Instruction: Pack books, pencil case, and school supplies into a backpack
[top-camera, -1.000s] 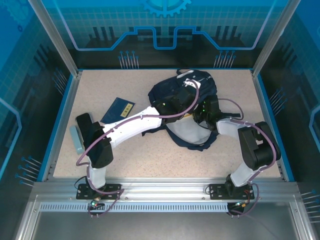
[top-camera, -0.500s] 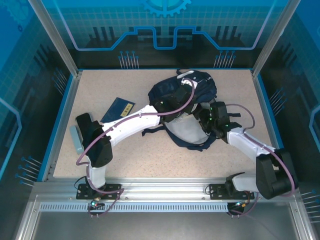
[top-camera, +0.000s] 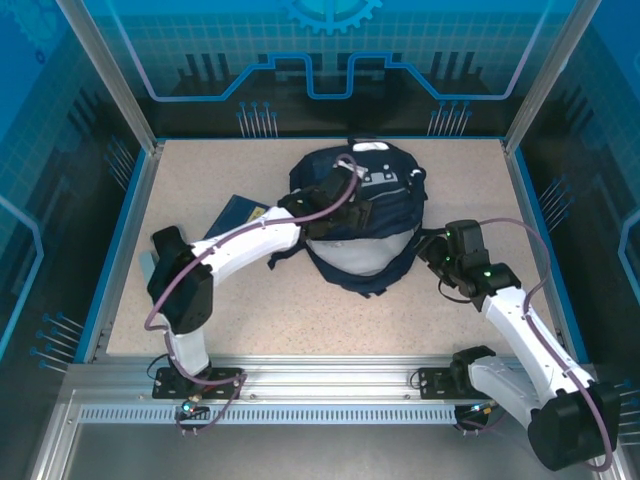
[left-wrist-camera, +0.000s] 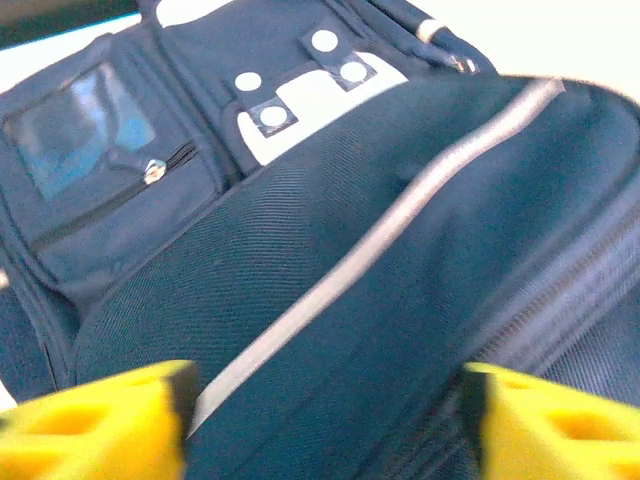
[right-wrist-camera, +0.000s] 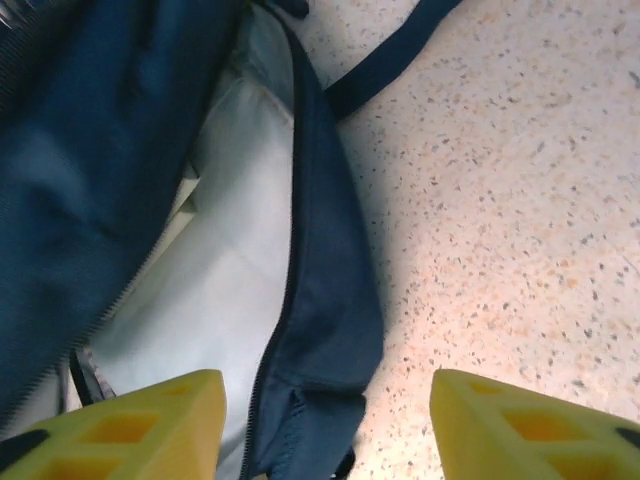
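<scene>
The navy backpack (top-camera: 370, 190) lies in the middle of the table, its white patches and reflective stripe facing up and its pale lining (top-camera: 355, 260) showing at the near, unzipped edge. My left gripper (top-camera: 358, 212) hovers over its top panel. In the left wrist view the yellow fingers (left-wrist-camera: 90, 420) stand wide apart, open, over the navy fabric and stripe (left-wrist-camera: 350, 230). My right gripper (top-camera: 432, 252) is open just right of the bag. In the right wrist view it (right-wrist-camera: 325, 420) straddles the zipper edge of the flap (right-wrist-camera: 330, 300). A blue book (top-camera: 236, 214) lies left of the bag, partly under my left arm.
A dark strap (top-camera: 285, 258) trails from the bag's left side and another strap (right-wrist-camera: 385, 55) lies on the speckled table (right-wrist-camera: 500, 230). A pale oblong thing (top-camera: 146, 268) peeks from behind my left elbow. Blue rails (top-camera: 125, 240) border the table.
My left gripper has opened and let go of the backpack, which still lies in about the same place. My right arm has pulled out to the right, away from the bag's opening.
</scene>
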